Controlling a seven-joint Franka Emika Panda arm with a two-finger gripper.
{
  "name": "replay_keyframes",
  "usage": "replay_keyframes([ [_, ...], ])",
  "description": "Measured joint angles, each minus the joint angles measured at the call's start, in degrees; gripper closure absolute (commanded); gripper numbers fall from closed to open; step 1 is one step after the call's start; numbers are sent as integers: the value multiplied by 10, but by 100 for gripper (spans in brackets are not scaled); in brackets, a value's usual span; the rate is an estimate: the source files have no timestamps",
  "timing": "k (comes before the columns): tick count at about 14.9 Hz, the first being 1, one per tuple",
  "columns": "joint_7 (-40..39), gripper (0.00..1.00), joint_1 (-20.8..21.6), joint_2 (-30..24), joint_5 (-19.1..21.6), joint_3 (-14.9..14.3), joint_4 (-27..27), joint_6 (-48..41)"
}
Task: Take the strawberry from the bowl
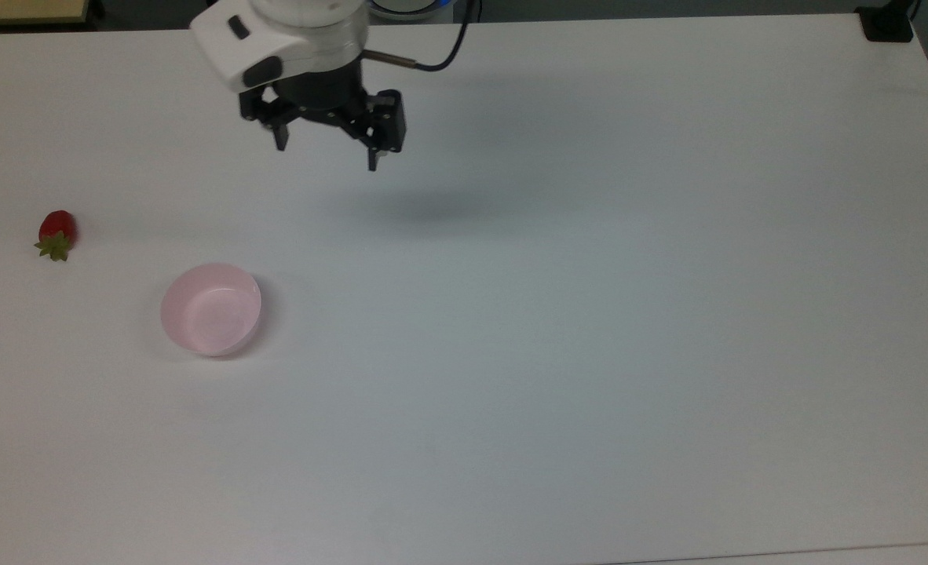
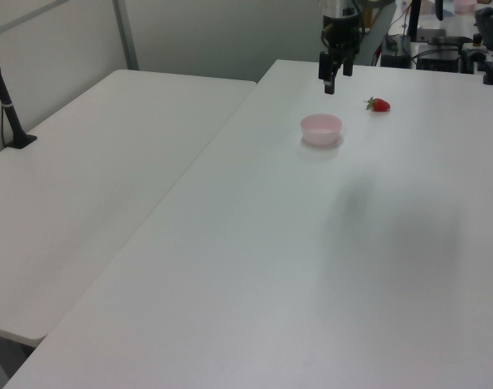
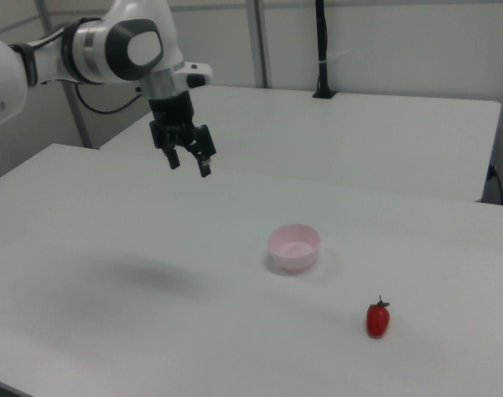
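Observation:
The strawberry (image 1: 56, 229) lies on the white table (image 1: 590, 314) at the top view's far left, outside the bowl, its leafy crown pointing toward the near edge. The pale pink bowl (image 1: 197, 310) stands empty to its right. My gripper (image 1: 326, 154) hangs open and empty above the table, well to the right of both and farther back. In the left view the gripper (image 2: 334, 79) hovers high and nearer the camera than the bowl (image 2: 321, 127), the strawberry (image 2: 379, 104) off to the right. In the right view the gripper (image 3: 189, 167) is high and left of the bowl (image 3: 294, 246) and strawberry (image 3: 377, 318).
A black mount (image 1: 886, 23) sits at the table's far right corner in the top view. A second white table (image 2: 92, 162) adjoins on the left view's left, with a black post (image 2: 3, 89) on it. The arm's shadow (image 1: 432, 208) falls in front of the bowl and to its right in the left view.

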Motion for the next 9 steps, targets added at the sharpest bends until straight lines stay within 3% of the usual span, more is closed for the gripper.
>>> replay_keyframes([
  [4,16,0,19,-25,0,-1,-3,-45],
  [9,16,0,21,-86,8,-4,-47,-54],
])
